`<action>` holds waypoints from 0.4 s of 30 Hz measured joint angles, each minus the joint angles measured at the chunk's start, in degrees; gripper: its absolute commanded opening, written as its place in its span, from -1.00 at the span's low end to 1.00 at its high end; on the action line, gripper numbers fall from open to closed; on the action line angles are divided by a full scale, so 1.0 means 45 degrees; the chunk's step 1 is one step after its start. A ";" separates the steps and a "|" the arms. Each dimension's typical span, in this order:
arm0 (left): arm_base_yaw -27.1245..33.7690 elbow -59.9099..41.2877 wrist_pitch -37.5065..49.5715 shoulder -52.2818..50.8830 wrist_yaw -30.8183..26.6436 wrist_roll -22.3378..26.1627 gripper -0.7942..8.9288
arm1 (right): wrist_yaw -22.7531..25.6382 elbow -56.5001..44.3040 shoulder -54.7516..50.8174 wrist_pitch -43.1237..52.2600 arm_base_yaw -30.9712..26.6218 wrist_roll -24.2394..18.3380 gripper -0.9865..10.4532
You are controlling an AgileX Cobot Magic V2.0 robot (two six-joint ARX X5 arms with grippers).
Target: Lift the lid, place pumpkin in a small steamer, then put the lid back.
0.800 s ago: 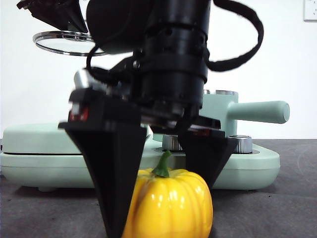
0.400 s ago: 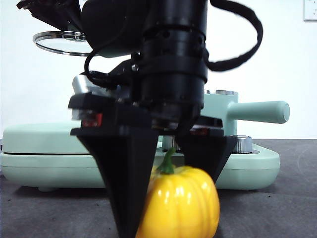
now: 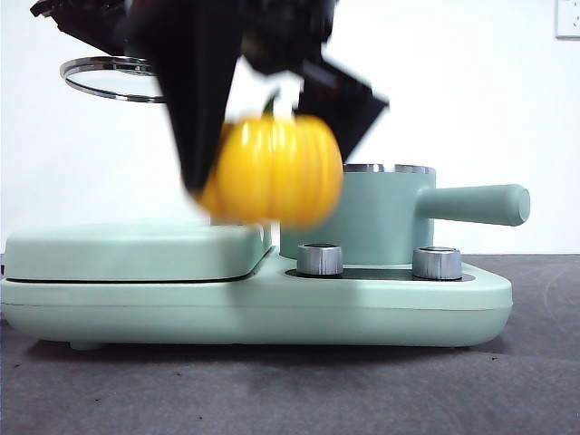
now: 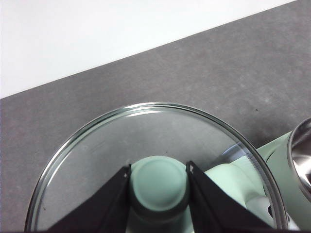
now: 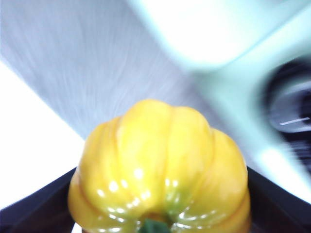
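The yellow-orange pumpkin [image 3: 272, 170] [image 5: 159, 170] hangs in the air, blurred by motion, with my right gripper [image 3: 272, 136] shut on it, just left of the small steamer's rim. The small steamer [image 3: 358, 213], a mint-green pot with a steel rim and a long side handle [image 3: 473, 204], stands uncovered on the base. High at the left, my left gripper [image 4: 159, 182] is shut on the mint-green knob [image 4: 159, 180] of the glass lid [image 4: 97, 160] [image 3: 113, 77], holding it up.
The steamer sits on a wide mint-green appliance [image 3: 254, 304] with a flat hinged cover [image 3: 127, 249] on its left half and two steel dials [image 3: 320, 258] at its front. Dark grey table [image 3: 290, 390] lies in front; a white wall stands behind.
My right gripper has lifted the pumpkin off the table, from the picture's bottom up to the height of the steamer's rim. The lid stays held high at the left.
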 measured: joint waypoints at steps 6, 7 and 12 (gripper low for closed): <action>0.0000 0.0000 0.0000 0.0000 0.0000 0.0000 -0.67 | 0.0665 0.2866 0.0053 -0.0763 -0.1763 -0.0758 -0.26; 0.0000 0.0000 0.0000 0.0000 0.0000 0.0000 -0.67 | 0.0704 0.3303 0.0121 -0.0811 -0.2132 -0.0884 -0.26; 0.0000 0.0000 0.0000 0.0000 0.0000 0.0000 -0.67 | 0.0724 0.4945 0.0957 -0.0816 -0.3813 -0.1307 -0.26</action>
